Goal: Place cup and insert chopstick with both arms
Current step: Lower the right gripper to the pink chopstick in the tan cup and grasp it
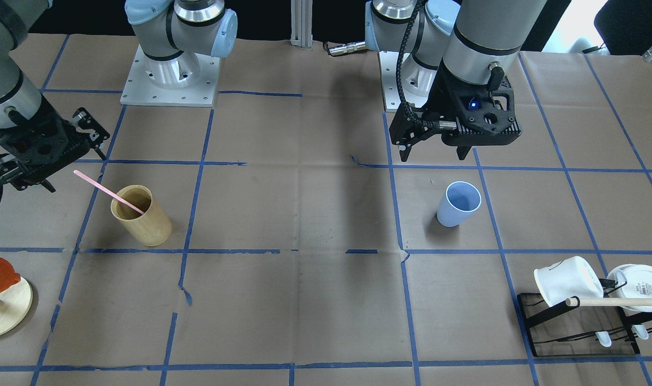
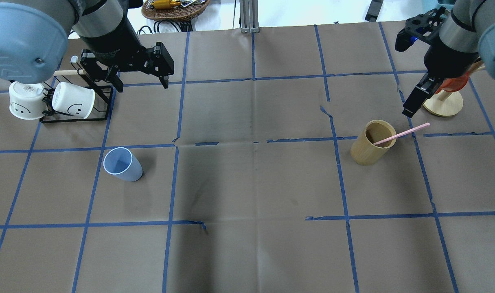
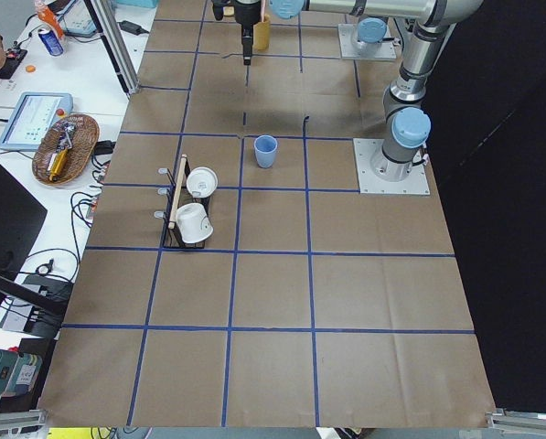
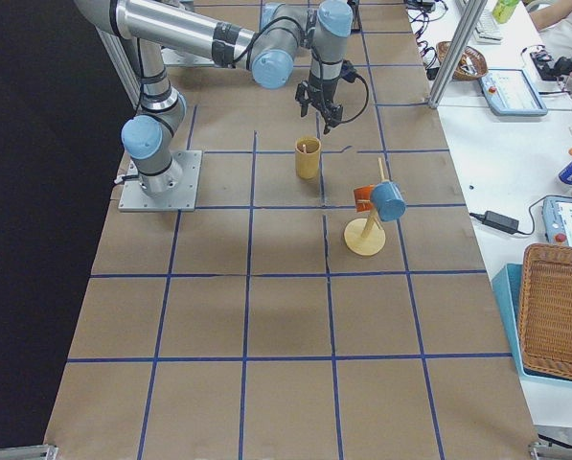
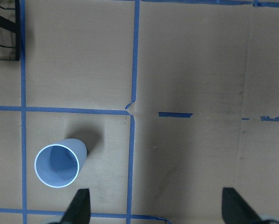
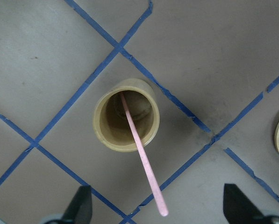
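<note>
the cup (image 1: 459, 203) stands upright on the counter (image 1: 304, 300), mouth up, inside a taped square on the left arm's side. the left hand (image 1: 432, 154) hangs above and a little behind it, fingers spread wide and holding nothing. across the counter, well apart from the cup, the chopstick (image 1: 109, 192) sits in the holder (image 1: 143, 222), lower end on the bottom, upper end leaning out over the rim. the right hand (image 6: 157, 198) hovers over it, fingers also spread and empty, clear of the stick.

judging by this layout, the job does not look finished: cup set down, chopstick still to be grasped, and the left arm is still while the right one approaches the stick. the next move calls for the right hand to go to the stick and close on it. it should come in without knocking the slanted stick, which could tip the holder or flick the stick out.
</note>
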You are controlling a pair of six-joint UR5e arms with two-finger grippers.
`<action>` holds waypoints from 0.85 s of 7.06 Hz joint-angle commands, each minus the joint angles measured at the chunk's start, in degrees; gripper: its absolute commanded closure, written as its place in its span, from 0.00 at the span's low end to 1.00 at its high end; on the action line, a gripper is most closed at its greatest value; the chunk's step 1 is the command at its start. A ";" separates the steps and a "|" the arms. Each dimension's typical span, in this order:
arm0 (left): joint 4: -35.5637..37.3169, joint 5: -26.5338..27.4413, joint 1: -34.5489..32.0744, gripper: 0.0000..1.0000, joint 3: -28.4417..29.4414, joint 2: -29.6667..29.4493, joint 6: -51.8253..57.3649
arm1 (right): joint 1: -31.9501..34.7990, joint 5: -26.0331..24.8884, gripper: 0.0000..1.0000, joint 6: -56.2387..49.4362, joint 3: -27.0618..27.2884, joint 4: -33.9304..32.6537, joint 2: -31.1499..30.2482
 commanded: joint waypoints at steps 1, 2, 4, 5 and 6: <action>0.36 0.00 0.00 0.00 -0.09 -0.02 -0.06 | -0.62 -0.27 0.00 -0.78 1.80 -2.24 0.16; 0.62 -0.09 0.00 0.00 -0.09 -0.19 -0.50 | -0.71 -0.36 0.00 -0.69 2.25 -1.81 0.33; -0.08 -0.18 0.00 0.00 -0.18 -0.02 -0.94 | -1.15 -0.10 0.00 -4.61 3.73 -1.89 1.20; -0.25 -0.09 0.00 0.00 -0.09 -0.02 -0.59 | -2.28 -0.10 0.00 -5.69 5.92 -2.76 1.21; -0.43 -0.09 0.09 0.00 0.09 -0.19 -0.85 | -2.47 -0.10 0.00 -5.79 8.46 -5.38 1.21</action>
